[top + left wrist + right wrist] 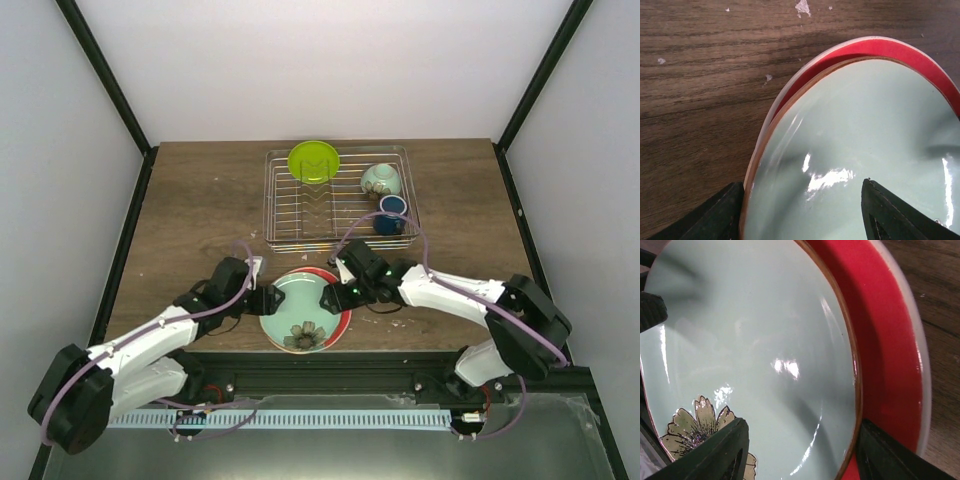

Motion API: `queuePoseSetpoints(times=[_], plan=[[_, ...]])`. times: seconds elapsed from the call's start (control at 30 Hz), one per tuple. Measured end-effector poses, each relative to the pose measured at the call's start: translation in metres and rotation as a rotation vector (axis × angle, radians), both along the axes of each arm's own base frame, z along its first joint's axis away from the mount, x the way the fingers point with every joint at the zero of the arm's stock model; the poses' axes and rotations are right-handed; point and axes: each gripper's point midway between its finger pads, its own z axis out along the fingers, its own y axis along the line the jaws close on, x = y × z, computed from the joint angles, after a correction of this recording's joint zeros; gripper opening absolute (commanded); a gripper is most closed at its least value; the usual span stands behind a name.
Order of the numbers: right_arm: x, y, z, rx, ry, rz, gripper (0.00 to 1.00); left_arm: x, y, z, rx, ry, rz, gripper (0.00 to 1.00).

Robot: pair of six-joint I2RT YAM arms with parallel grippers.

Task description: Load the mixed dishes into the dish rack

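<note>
L gripper (801, 187) & R gripper (802, 422) sat unclenched, jaws straddling opp. rims of teal floral plate (750, 330) atop red plate (880, 340).

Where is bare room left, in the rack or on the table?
Free: the dish rack's front-left and middle wires, bordered by the lime-green plate behind and the bowl and mug right; the tabletop left of the rack. Crowded: near centre, left end effector and right end effector flank the floral plate.

The upper plate (765, 340) before me is pale mint, brown-edged, with a tan flower (692, 425) outlined in black; the lower plate (880, 340) is red, rimmed whitish. The table (700, 75) is dark brown woodgrain.
</note>
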Motion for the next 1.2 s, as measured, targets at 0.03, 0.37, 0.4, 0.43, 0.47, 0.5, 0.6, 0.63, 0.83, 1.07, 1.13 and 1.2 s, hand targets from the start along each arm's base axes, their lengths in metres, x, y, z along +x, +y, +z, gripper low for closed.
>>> queuePoseSetpoints(times=[0.03, 0.37, 0.4, 0.43, 0.47, 0.5, 0.6, 0.63, 0.83, 1.07, 1.13, 1.2], plan=[[-0.001, 0.001, -0.001, 0.000, 0.002, 0.000, 0.59, 0.000, 0.000, 0.001, -0.002, -0.004, 0.001, 0.65], [-0.007, 0.006, -0.014, -0.001, 0.034, -0.001, 0.26, -0.002, 0.007, -0.002, 0.006, -0.012, 0.024, 0.65], [-0.007, 0.007, -0.016, -0.001, 0.038, -0.001, 0.24, -0.002, 0.007, -0.002, 0.008, -0.012, 0.028, 0.65], [-0.007, 0.008, -0.017, 0.002, 0.043, -0.001, 0.22, -0.002, 0.008, -0.003, 0.012, -0.011, 0.030, 0.65], [-0.007, 0.010, -0.018, 0.006, 0.047, 0.001, 0.19, -0.002, 0.009, -0.004, 0.014, -0.010, 0.033, 0.65], [-0.007, 0.011, -0.019, 0.010, 0.051, 0.003, 0.17, -0.003, 0.009, -0.005, 0.015, -0.008, 0.034, 0.65], [-0.007, 0.016, -0.023, 0.028, 0.067, 0.002, 0.09, -0.005, 0.009, -0.006, 0.011, -0.002, 0.033, 0.65], [-0.008, 0.018, -0.024, 0.036, 0.071, 0.005, 0.08, -0.005, 0.009, -0.006, 0.010, -0.001, 0.033, 0.65], [-0.006, 0.023, -0.023, 0.063, 0.086, -0.003, 0.01, -0.005, 0.010, -0.006, 0.009, 0.001, 0.039, 0.71], [-0.004, 0.019, -0.023, 0.030, 0.073, -0.016, 0.01, -0.007, 0.011, 0.004, 0.000, -0.013, 0.041, 0.76], [-0.003, 0.016, -0.022, 0.014, 0.063, -0.025, 0.01, -0.007, 0.013, 0.008, 0.004, -0.018, 0.043, 0.77], [-0.002, 0.014, -0.022, 0.006, 0.057, -0.029, 0.01, -0.007, 0.014, 0.015, 0.003, -0.033, 0.045, 0.78]])
